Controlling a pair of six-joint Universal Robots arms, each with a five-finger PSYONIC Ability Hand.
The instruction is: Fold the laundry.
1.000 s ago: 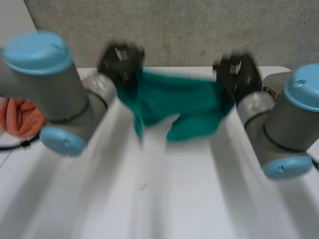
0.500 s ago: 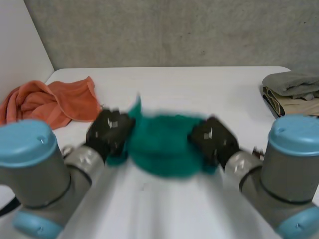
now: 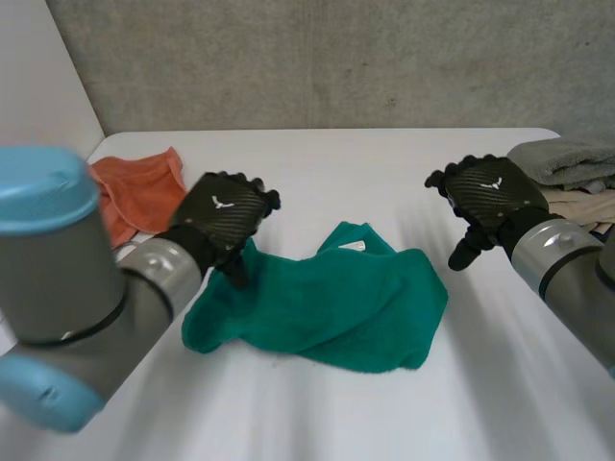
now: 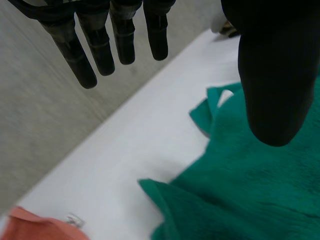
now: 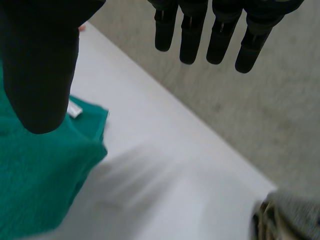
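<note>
A green towel (image 3: pixel 327 303) lies crumpled on the white table (image 3: pixel 384 163), with a small white label (image 3: pixel 353 247) at its far edge. My left hand (image 3: pixel 223 213) hovers over the towel's left end, fingers straight and thumb apart, holding nothing. In the left wrist view the green towel (image 4: pixel 250 170) lies below the thumb (image 4: pixel 272 75). My right hand (image 3: pixel 490 197) floats to the right of the towel, clear of it, with straight fingers and nothing in it. The right wrist view has the towel (image 5: pixel 40 170) under the thumb (image 5: pixel 42 60).
An orange towel (image 3: pixel 135 192) lies bunched at the table's left edge, behind my left arm. A stack of folded grey and beige cloths (image 3: pixel 572 178) sits at the right edge. A grey wall backs the table.
Both hands swung the towel from the far side toward the near side, then let go. The towel dropped onto the table and both hands spread open and moved apart.
</note>
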